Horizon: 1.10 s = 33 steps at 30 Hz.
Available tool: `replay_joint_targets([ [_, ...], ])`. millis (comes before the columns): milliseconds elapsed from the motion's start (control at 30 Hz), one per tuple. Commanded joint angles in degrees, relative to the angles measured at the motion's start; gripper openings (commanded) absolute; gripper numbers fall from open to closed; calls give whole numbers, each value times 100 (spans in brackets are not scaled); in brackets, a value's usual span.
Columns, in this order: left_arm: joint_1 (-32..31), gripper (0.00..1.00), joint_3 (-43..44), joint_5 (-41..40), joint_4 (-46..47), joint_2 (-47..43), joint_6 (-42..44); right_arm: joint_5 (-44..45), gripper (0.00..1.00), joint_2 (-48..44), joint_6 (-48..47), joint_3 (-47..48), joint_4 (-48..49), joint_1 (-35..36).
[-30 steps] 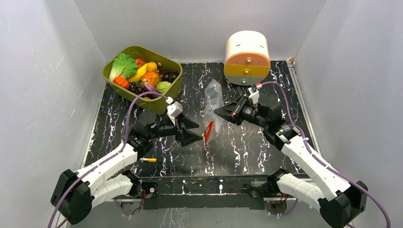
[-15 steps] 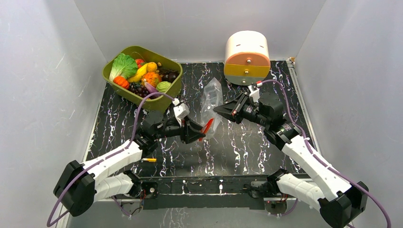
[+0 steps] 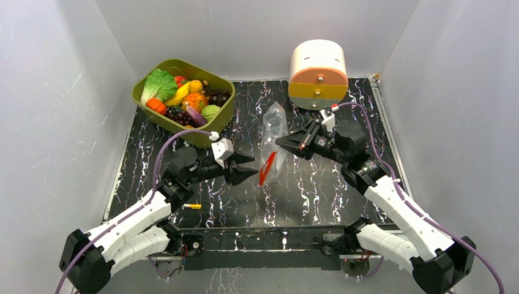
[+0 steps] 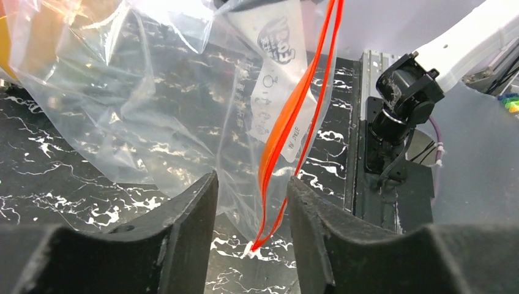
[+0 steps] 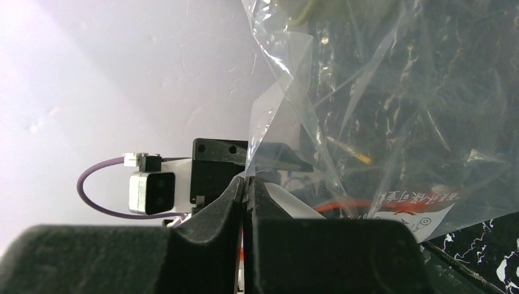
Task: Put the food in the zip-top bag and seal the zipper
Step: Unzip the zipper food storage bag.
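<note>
The clear zip-top bag (image 3: pixel 273 138) hangs at the table's middle, held up by my right gripper (image 3: pixel 280 143), which is shut on its edge (image 5: pixel 246 181). The red-orange zipper (image 3: pixel 267 168) runs down the bag's near side; in the left wrist view the zipper (image 4: pixel 294 116) hangs just beyond my fingers, its two strips slightly apart. My left gripper (image 3: pixel 250 166) is partly open and empty, just left of the zipper, not touching it (image 4: pixel 251 190). The food (image 3: pixel 183 96), with lettuce, pumpkin, eggplant and yellow pieces, lies in the green bin.
The green bin (image 3: pixel 208 133) stands at the back left. A white and orange drawer box (image 3: pixel 317 73) stands at the back. A yellow-tipped pen (image 3: pixel 191 206) lies near the front left, by the left arm.
My left gripper is still near the zipper and is now closing. The bag's mouth has dropped back. The right gripper holds still.
</note>
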Motion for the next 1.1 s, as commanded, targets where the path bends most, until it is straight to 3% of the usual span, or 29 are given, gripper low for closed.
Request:
replay_joint_targets([
  [0,-35,40,198,212,-90,147,480,-145,0,-165,-107,249,393,17],
  [500,-53,41,218,234,547,664,355,-232,0,-44,-10,264,563,17],
  [733,-78,37,141,395,1101,800,1,-190,0,11,-1,154,607,17],
  [867,-97,29,46,436,1243,804,-46,-185,0,73,23,27,638,17],
  [1000,-107,5,53,531,1141,789,19,-167,0,124,-31,-29,644,17],
  [1067,-106,0,82,527,997,733,48,-66,0,135,-188,-5,493,16],
])
